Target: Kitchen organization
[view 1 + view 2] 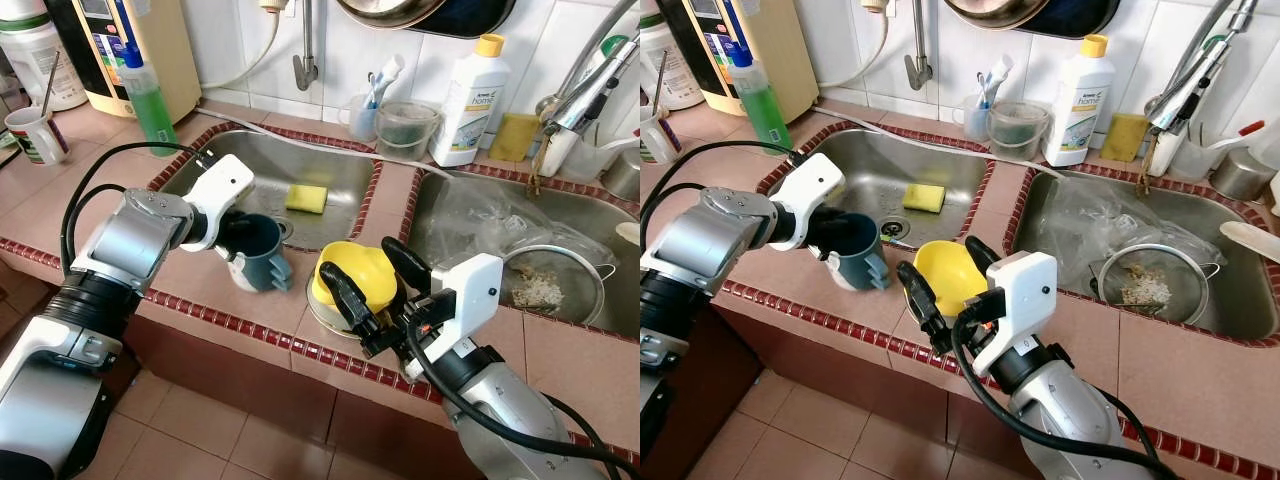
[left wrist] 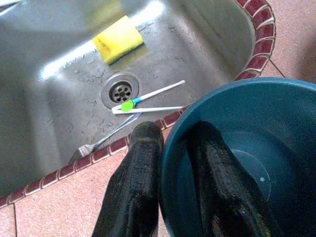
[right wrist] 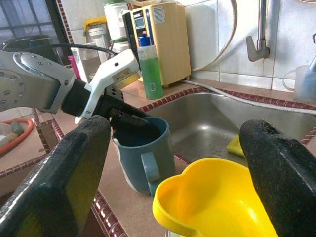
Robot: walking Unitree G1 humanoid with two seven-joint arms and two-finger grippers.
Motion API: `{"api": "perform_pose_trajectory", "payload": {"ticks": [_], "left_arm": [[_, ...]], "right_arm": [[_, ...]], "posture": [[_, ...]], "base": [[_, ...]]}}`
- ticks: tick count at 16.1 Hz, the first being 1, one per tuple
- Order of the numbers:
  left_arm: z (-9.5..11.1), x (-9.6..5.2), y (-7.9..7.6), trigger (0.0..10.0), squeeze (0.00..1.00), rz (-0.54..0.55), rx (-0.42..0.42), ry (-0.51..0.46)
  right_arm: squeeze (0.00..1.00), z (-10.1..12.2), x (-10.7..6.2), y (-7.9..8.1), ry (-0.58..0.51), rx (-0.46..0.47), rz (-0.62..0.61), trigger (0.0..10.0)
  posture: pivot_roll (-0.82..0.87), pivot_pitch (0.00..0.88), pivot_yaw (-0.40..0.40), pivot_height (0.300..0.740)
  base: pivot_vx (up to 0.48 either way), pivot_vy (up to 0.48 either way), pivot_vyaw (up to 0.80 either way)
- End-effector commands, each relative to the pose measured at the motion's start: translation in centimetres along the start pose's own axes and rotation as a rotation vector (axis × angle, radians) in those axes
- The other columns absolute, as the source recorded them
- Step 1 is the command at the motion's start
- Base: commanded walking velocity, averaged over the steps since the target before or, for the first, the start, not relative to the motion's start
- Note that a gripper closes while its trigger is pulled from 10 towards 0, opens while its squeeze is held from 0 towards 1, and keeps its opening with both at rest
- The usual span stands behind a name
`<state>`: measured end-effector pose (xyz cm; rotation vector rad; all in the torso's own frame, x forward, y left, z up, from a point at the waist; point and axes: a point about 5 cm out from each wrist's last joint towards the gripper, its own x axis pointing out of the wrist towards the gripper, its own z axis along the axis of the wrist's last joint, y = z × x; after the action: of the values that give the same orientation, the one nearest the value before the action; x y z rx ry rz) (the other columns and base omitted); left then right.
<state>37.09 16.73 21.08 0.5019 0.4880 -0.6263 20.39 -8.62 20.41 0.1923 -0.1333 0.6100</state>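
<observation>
One mug (image 1: 262,255) wall between left jaws.

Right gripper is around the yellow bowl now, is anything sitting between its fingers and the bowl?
Nothing visible does. The right gripper is open with one finger on each side of the yellow bowl. The blue mug, pinched at its rim by the left gripper, stands off to one side.

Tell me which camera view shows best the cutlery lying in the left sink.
The left wrist view: a fork and two white utensils lie by the drain. In the right eye view they are only a small glimpse behind the blue cup.
</observation>
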Motion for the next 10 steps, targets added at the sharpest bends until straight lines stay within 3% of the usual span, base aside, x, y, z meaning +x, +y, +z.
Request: {"api": "perform_pose_trajectory", "payload": {"ticks": [1,10], "left_arm": [[-0.09,-0.19,0.37,0.0,0.00,0.010,0.010,0.016],[-0.36,-0.44,0.40,0.0,0.00,0.001,0.011,0.012]], "right_arm": [[0.00,0.62,-0.05,0.25,-0.025,0.003,0.009,10.0],[0.00,0.70,0.10,0.05,-0.026,0.000,0.012,10.0]], "posture": [[-0.13,0.083,0.036,0.740],[-0.12,0.080,0.029,0.740]], "base": [[0.000,0.000,0.00],[0.000,0.000,0.00]]}}
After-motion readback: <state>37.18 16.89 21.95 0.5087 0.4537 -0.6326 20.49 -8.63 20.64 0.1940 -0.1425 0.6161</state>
